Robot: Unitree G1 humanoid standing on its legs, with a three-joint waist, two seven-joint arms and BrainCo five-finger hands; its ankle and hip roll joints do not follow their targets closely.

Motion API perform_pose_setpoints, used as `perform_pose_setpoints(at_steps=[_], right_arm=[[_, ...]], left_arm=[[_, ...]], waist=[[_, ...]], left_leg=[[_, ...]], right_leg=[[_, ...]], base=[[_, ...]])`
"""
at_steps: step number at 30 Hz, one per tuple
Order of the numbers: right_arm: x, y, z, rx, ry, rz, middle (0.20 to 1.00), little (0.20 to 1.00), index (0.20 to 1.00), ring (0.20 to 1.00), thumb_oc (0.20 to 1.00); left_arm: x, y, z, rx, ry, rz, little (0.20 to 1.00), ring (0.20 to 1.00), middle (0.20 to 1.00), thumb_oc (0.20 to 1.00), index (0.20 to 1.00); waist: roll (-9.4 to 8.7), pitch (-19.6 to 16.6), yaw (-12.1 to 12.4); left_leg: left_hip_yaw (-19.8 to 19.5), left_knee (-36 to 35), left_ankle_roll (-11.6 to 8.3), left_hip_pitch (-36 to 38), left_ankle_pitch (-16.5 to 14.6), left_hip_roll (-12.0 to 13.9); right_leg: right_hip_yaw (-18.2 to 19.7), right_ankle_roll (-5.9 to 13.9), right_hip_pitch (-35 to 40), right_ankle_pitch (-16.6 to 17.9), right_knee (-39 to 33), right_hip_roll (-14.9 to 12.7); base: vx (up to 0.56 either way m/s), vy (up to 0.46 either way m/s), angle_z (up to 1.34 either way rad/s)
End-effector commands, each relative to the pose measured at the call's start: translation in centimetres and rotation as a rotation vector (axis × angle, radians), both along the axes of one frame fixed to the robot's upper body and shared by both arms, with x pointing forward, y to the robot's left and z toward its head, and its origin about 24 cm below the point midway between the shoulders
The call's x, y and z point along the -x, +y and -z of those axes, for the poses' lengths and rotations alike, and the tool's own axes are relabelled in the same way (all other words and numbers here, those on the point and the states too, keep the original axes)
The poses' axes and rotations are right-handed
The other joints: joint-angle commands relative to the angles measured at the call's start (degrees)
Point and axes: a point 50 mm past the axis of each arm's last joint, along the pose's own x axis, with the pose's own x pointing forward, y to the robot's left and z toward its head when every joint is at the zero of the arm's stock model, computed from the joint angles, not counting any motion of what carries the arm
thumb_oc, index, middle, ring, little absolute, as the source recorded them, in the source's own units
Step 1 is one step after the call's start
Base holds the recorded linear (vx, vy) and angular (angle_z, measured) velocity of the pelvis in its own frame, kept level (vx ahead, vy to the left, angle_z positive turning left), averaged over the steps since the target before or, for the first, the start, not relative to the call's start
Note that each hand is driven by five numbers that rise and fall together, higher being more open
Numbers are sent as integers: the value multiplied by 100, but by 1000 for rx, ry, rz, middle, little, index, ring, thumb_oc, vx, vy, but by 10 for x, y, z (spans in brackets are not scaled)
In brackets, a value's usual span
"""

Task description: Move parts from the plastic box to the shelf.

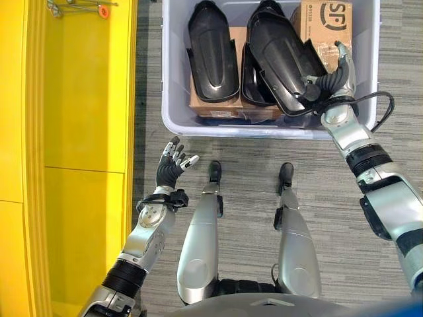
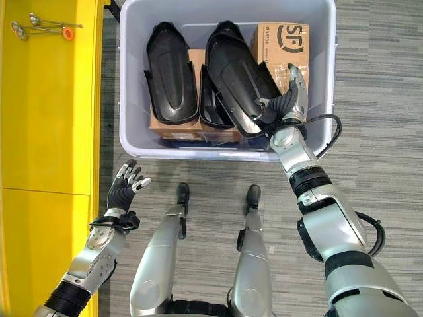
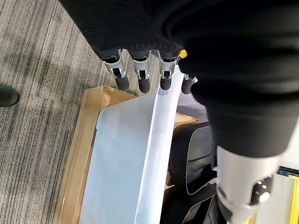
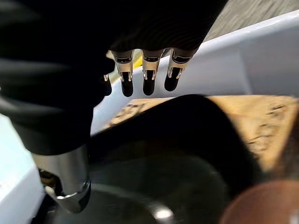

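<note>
Over the plastic box point(image 1: 173, 112), right hand point(image 2: 291, 92) reached onto the right-most black part point(image 2: 241, 82), thumb perhaps hooking its edge, grasp unclear. Left hand point(image 1: 173, 163) spread open above carpet, near yellow shelf point(image 1: 86, 99).

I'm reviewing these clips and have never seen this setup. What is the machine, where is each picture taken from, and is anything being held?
This is a two-legged humanoid robot. The two wide pictures come from its head camera, looking down; the two close ones from cameras on its wrists. On the floor before it stands a plastic box holding black moulded parts on cardboard cartons. The right hand reaches into the box at the near end of a black part, thumb over its rim; fingers look straight in the right wrist view, so no closed grip. The left hand hangs open over the carpet, empty. The yellow shelf is on its left, some small tools lying on it.
</note>
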Motion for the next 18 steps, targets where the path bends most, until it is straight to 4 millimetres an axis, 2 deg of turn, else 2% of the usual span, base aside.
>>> perform_pose_setpoints(at_steps=[1, 2, 3, 5, 9, 10, 12, 13, 14, 18], right_arm=[[-2, -15, -32, -18, -82, 61, 1000, 1000, 1000, 1000, 1000], [-2, -15, -32, -18, -83, 61, 1000, 1000, 1000, 1000, 1000], [-2, -29, -26, -35, -48, 112, 1000, 1000, 1000, 1000, 1000], [-1, -40, -25, -42, -24, 146, 1000, 1000, 1000, 1000, 1000], [0, -52, -20, -39, 23, 203, 1000, 1000, 1000, 1000, 1000], [1, -55, -15, -53, 40, 222, 1000, 1000, 1000, 1000, 1000], [1, -60, -14, -36, 75, 264, 1000, 1000, 1000, 1000, 1000], [2, -65, -14, -14, 95, 283, 736, 736, 736, 736, 736], [3, -70, -14, -2, 114, 299, 200, 200, 200, 200, 200], [5, -76, -10, 56, 170, 307, 200, 200, 200, 200, 200]], left_arm=[[13, -5, -8, 10, -58, 29, 1000, 1000, 1000, 1000, 1000], [13, -5, -8, 10, -59, 29, 1000, 1000, 1000, 1000, 1000], [13, -5, -10, 7, -67, 36, 1000, 1000, 1000, 1000, 1000], [15, -6, -10, 8, -67, 37, 1000, 1000, 1000, 1000, 1000], [17, -6, -10, 4, -67, 34, 1000, 1000, 1000, 1000, 1000], [19, -8, -8, 8, -57, 37, 1000, 1000, 1000, 1000, 1000], [20, -10, -8, 8, -54, 42, 1000, 1000, 1000, 1000, 1000], [20, -12, -7, 9, -51, 48, 1000, 1000, 1000, 1000, 1000], [20, -13, -8, 9, -54, 52, 1000, 1000, 1000, 1000, 1000], [16, -19, -9, 4, -61, 69, 1000, 1000, 1000, 1000, 1000]], waist=[[79, -145, 78], [79, -145, 78], [110, -145, 87], [142, -145, 101], [158, -145, 163], [164, -145, 188], [192, -145, 238], [212, -145, 265], [237, -145, 287], [269, -145, 342]], left_leg=[[149, -278, -2, -56, 245, 101], [149, -278, -2, -57, 245, 101], [139, -172, 2, -211, 220, 79], [126, -45, 12, -393, 188, 58], [42, 318, 77, -873, 64, 34], [-10, 439, 57, -863, -137, 19], [-69, 668, 89, -1123, -219, -3], [-87, 722, 101, -1199, -233, -12], [-115, 802, 106, -1301, -251, -29], [-172, 909, 132, -1445, -272, -92]], right_leg=[[-128, 205, -147, -996, 1459, -544], [-128, 205, -148, -996, 1460, -544], [-131, 200, -267, -1015, 1538, -552], [-114, 192, -432, -1034, 1645, -543], [-80, 160, -875, -1096, 1925, -478], [-69, 179, -852, -1276, 2060, -477], [-74, 159, -1085, -1367, 2301, -474], [-96, 153, -1148, -1393, 2372, -477], [-106, 145, -1221, -1427, 2446, -474], [-135, 119, -1334, -1543, 2640, -480]], base=[[0, 0, 0], [-10, -6, -3], [0, 0, 0], [0, 0, 0], [15, -9, -1], [65, -48, -6], [33, -21, -7], [0, 0, 0], [0, 0, 0], [15, 2, 6]])
